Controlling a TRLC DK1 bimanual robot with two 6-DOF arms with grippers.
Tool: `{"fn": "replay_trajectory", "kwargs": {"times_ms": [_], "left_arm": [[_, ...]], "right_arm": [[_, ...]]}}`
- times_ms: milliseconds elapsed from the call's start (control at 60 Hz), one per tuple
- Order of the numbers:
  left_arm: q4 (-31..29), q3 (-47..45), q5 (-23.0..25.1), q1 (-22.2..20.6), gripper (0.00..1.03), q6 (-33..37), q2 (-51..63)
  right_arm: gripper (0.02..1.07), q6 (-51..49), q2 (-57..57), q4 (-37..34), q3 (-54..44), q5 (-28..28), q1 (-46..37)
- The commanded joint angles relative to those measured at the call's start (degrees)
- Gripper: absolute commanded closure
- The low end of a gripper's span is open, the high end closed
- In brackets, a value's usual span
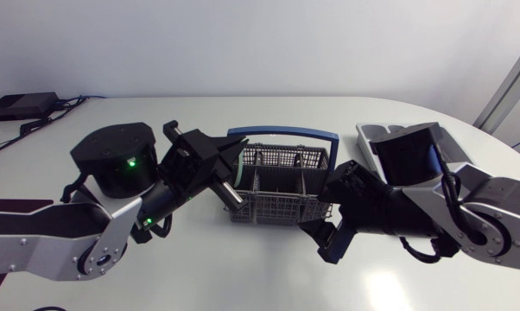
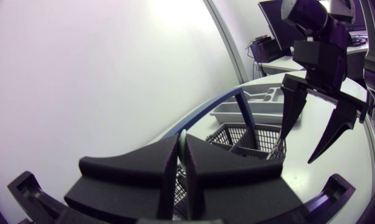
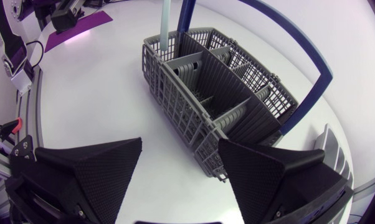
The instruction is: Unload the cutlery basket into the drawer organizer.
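Cutlery basket [image 1: 277, 194], grey with a blue handle [image 1: 282, 133], sits mid-table, with the drawer organizer [image 1: 370, 131] behind its right end. Left gripper [image 2: 182, 163] pinches a pale green piece [image 2: 182, 143], perhaps a utensil handle, over the basket's left end. Right gripper [image 3: 180, 149] hangs with fingers spread and empty, just beside the right end.

Bright, even light falls from above on the glossy white table [image 1: 243, 276] in my overhead view. There is a pale glare patch beside my silver-grey right arm [image 1: 433, 207], and soft shadows lie under the arms. In the left wrist view the background washes out white, and my matte black left tool [image 2: 182, 146] looms dark. Both wrist views bend strongly toward their edges.
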Motion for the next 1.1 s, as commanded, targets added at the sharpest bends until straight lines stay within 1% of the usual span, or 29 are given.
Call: {"fn": "replay_trajectory", "kwargs": {"times_ms": [0,67,117,133,150,167,233,267,283,350,367,383,433,450,483,600,683,750,867,1083], "left_arm": [[0.8,0.1,-0.3,2.0,1.00,-3.3,-2.4],[-0.9,1.6,1.2,3.3,1.00,-5.9,-3.8],[-4.8,3.4,2.2,4.4,1.00,-8.2,-5.2],[-7.0,4.3,3.1,4.8,1.00,-9.4,-6.0],[-7.2,4.4,3.2,4.8,1.00,-9.6,-6.1],[-9.4,5.4,3.7,5.3,1.00,-10.8,-7.2],[-13.6,7.5,5.1,6.0,1.00,-13.4,-8.8],[-15.3,8.5,5.6,6.1,1.00,-14.4,-9.1],[-17.5,9.7,6.5,6.2,1.00,-15.7,-9.5],[-21.2,11.9,7.8,6.5,1.00,-18.0,-9.9],[-23.0,13.0,8.2,6.5,1.00,-18.8,-9.9],[-23.2,13.0,8.2,6.5,1.00,-18.9,-9.9],[-28.0,16.1,10.2,6.4,1.00,-21.5,-9.7],[-28.1,16.3,10.3,6.4,1.00,-21.7,-9.7],[-31.0,18.2,11.4,6.4,1.00,-23.1,-9.4],[-36.8,22.7,13.9,6.0,1.00,-26.4,-7.5],[-39.6,25.4,15.4,6.0,1.00,-28.7,-5.4],[-41.6,27.9,17.5,6.1,1.00,-31.1,-3.3],[-42.6,29.1,17.7,5.7,1.00,-32.0,-1.8],[-43.3,31.1,17.8,3.7,1.00,-34.0,0.9]], "right_arm": [[0.18,0.7,-1.1,-0.1,-0.7,-0.2,0.5],[0.18,0.8,-1.7,-0.5,-0.1,0.1,0.5],[0.18,0.8,-2.5,-0.8,0.7,0.4,0.5],[0.18,0.9,-2.7,-1.1,0.9,0.5,0.4],[0.18,0.9,-2.7,-1.1,0.9,0.5,0.4],[0.18,0.9,-3.3,-1.5,1.4,0.6,0.4],[0.18,0.9,-4.0,-2.1,2.3,0.6,0.2],[0.18,0.9,-4.1,-2.2,2.7,0.7,0.2],[0.18,0.9,-4.2,-2.2,3.0,0.8,0.1],[0.18,0.9,-4.4,-2.3,3.7,0.8,-0.1],[0.18,1.0,-4.5,-2.4,4.1,0.9,-0.1],[0.18,1.0,-4.6,-2.5,4.4,1.2,-0.1],[0.18,1.3,-4.7,-2.9,5.5,1.5,-0.1],[0.18,1.5,-4.7,-2.9,5.9,1.7,-0.1],[0.18,1.7,-4.7,-3.3,6.7,1.8,-0.1],[0.18,3.6,-3.9,-4.9,10.8,1.7,0.4],[0.19,5.3,-2.4,-5.6,13.7,1.1,1.0],[0.19,6.2,-0.5,-5.9,16.0,0.8,2.0],[0.19,7.9,1.8,-6.9,19.8,-1.0,2.0],[0.19,10.7,6.8,-7.5,25.1,-3.9,1.1]]}}
